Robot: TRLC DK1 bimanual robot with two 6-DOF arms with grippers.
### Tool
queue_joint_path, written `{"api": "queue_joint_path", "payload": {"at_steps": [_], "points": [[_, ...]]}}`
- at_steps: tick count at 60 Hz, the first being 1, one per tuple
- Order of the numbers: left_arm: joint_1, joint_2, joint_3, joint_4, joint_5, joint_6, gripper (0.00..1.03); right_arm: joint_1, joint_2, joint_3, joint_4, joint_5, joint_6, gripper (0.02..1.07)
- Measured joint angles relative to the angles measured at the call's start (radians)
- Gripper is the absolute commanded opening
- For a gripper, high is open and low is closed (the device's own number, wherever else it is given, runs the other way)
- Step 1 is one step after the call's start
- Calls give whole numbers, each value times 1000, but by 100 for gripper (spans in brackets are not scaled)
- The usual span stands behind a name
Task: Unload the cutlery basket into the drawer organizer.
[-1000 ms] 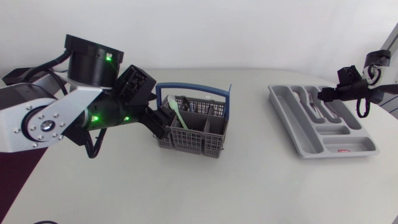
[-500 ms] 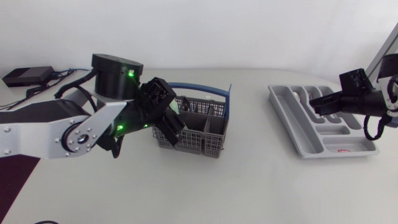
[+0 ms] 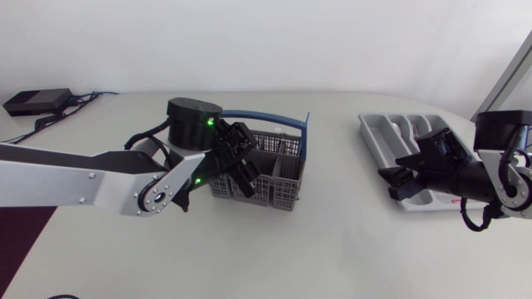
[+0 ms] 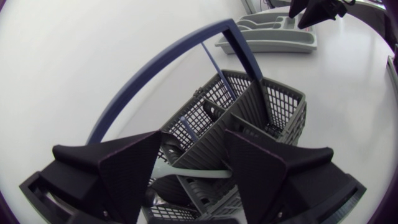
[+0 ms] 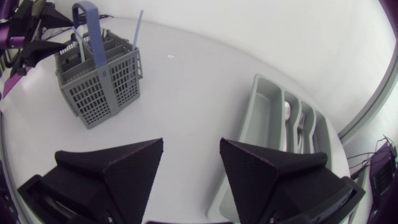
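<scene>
The grey cutlery basket [image 3: 278,181] with a blue handle stands mid-table. My left gripper [image 3: 241,172] hangs over its left end, open. In the left wrist view the left gripper [image 4: 193,149] straddles a basket [image 4: 273,106] compartment, and a pale green utensil handle [image 4: 199,172] lies across the gap between its fingers. The grey drawer organizer [image 3: 378,139] sits at the right with cutlery [image 5: 292,121] in its middle slots. My right gripper [image 3: 397,179] hovers at the organizer's near left edge. In the right wrist view the right gripper [image 5: 191,149] is open and holds nothing.
A thin blue stick [image 5: 137,28] stands up at the basket's [image 5: 99,81] right corner. A black box [image 3: 33,101] with cables lies at the far left rear. Bare tabletop separates the basket from the organizer [image 5: 258,118].
My left arm swung right and brought its gripper down over the basket's left end. My right gripper drew back from above the organizer to its near left edge.
</scene>
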Motion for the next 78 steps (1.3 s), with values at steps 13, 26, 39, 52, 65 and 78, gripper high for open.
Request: {"api": "queue_joint_path", "payload": {"at_steps": [13, 26, 39, 52, 65, 78], "points": [[0, 48, 25, 40, -5, 0, 47, 56, -47, -32, 6, 28, 1, 69], [0, 78, 55, 74, -8, -1, 31, 69, -53, -37, 6, 42, 1, 69], [0, 86, 56, 77, -8, -1, 22, 77, -53, -55, 13, 47, 4, 69], [1, 86, 56, 77, -8, -4, 3, 81, -55, -63, 14, 53, 4, 69], [1, 82, 56, 80, -8, -9, 3, 87, -69, -69, 24, 58, 4, 69], [0, 6, 54, 53, -7, -12, 3, 121, -102, -84, 23, 79, 5, 69]]}}
